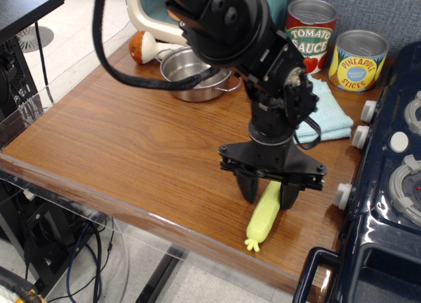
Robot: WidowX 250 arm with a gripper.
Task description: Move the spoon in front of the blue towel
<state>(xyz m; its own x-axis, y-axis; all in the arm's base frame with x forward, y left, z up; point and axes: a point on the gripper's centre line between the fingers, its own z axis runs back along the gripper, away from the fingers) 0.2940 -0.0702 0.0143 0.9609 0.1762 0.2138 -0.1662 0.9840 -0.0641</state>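
Note:
The spoon [262, 217] lies on the wooden table [118, 139] near its front edge. Only its pale yellow-green handle shows, nub toward the edge; its metal bowl is hidden under the gripper. My gripper [268, 199] stands straight above the spoon's upper end. Its two black fingers [247, 188] are spread to either side of the handle, with wood showing between the left finger and the handle. The blue towel [327, 116] lies behind the gripper at the back right, partly hidden by the arm. The spoon is in front of it.
A steel pot [191, 76] and a brown-and-white mushroom toy [141, 46] stand at the back left. A tomato sauce can [310, 37] and a pineapple can [358, 60] stand behind the towel. A dark blue toy stove [388, 185] borders the right side.

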